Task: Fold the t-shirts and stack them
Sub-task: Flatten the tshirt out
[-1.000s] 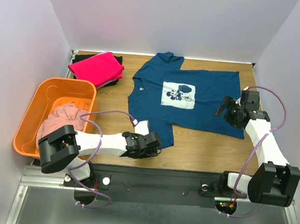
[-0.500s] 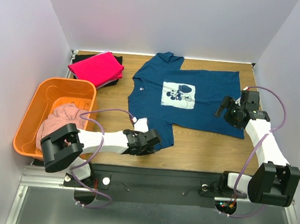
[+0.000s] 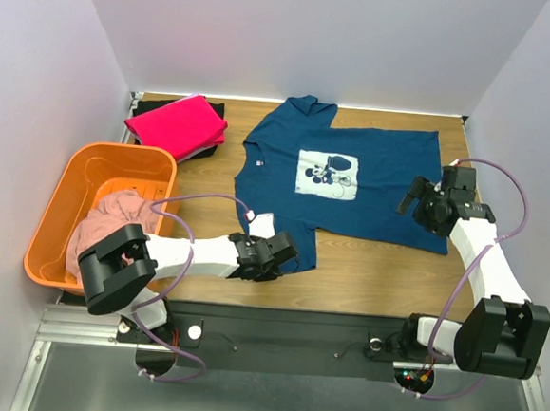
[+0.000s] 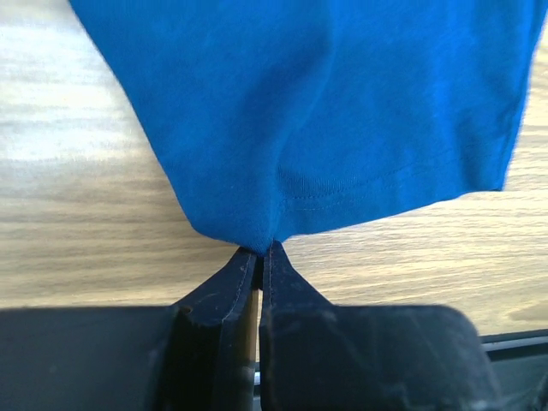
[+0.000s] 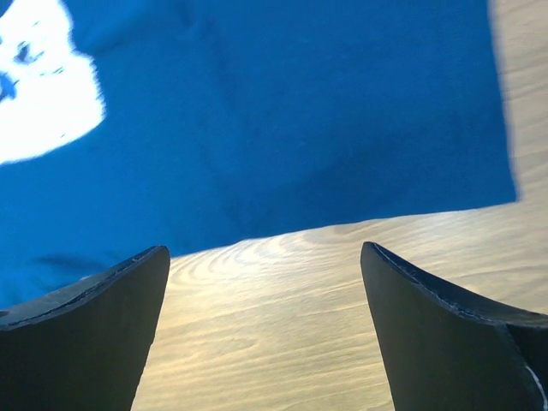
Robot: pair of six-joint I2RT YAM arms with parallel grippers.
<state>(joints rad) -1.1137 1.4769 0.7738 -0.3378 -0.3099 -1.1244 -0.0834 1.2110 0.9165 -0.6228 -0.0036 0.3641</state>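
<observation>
The navy t-shirt (image 3: pixel 339 177) with its white cartoon print lies spread flat, front up, in the middle of the table. My left gripper (image 3: pixel 283 255) is at the near sleeve, shut on the corner of the sleeve hem (image 4: pixel 261 248), and the blue cloth (image 4: pixel 325 111) puckers into the tips. My right gripper (image 3: pixel 409 199) hovers open at the shirt's right side. Between its fingers (image 5: pixel 86 325) I see bare wood, with the shirt's edge (image 5: pixel 257 111) just beyond. A bright pink t-shirt (image 3: pixel 177 122) lies folded on a black one (image 3: pixel 217 113) at the back left. A pale pink one (image 3: pixel 112 217) is crumpled in the basket.
The orange plastic basket (image 3: pixel 87 167) stands at the left edge of the table, beside my left arm. Walls close the table in at the left, back and right. A black rail runs along the near edge under both arm bases.
My left gripper has closed from open onto the near sleeve's hem corner and edged slightly toward the shirt. The right arm has barely moved and stays open.
</observation>
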